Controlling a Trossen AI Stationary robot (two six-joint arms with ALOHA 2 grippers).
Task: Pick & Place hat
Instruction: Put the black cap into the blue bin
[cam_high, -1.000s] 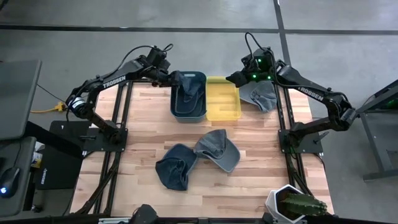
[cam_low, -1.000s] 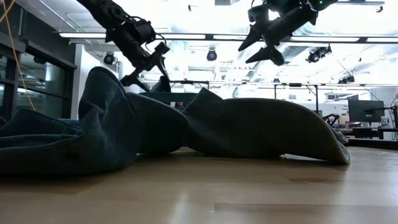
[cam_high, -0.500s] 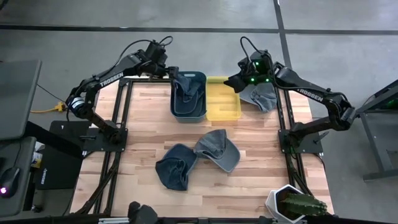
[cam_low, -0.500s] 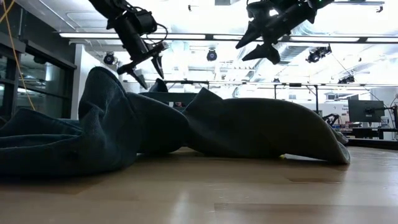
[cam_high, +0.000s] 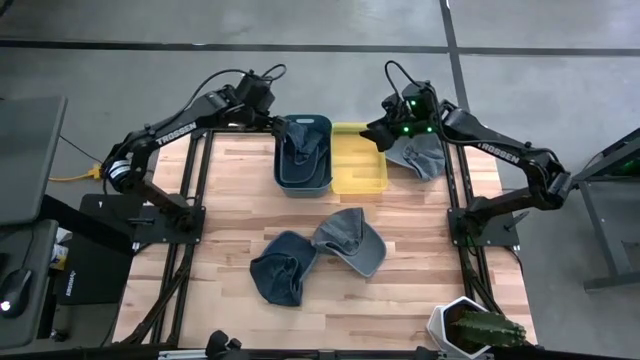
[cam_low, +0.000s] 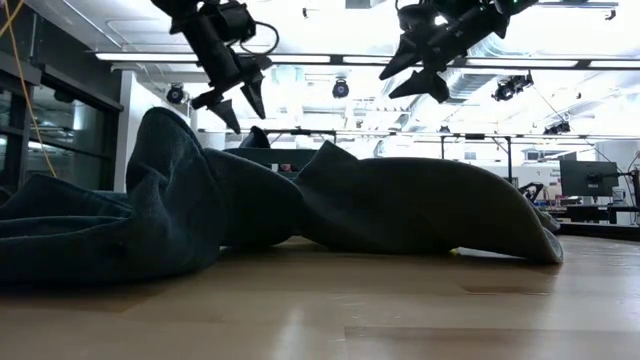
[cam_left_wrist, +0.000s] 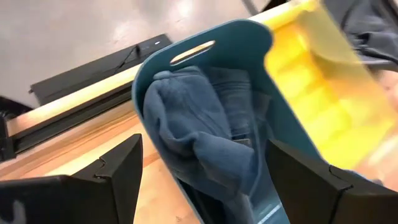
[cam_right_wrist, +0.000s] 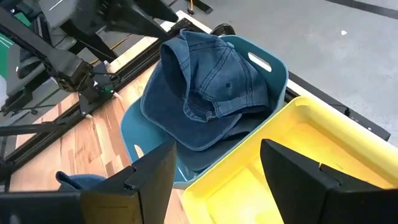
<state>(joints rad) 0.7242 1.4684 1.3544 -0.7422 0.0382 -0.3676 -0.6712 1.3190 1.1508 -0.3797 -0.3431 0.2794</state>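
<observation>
My left hand (cam_high: 277, 124), fingers spread wide and empty, hovers above the blue bin (cam_high: 322, 124); its denim hat (cam_right_wrist: 208, 93), soft and light, seems best pinched at the stiffer brim.

Left gripper (cam_high: 272, 118) and right gripper (cam_high: 374, 133), both agape.

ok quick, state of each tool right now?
Left tool: open, holding nothing, above the blue bin with the denim hat in it.
Right tool: open, empty, over the yellow bin.
</observation>
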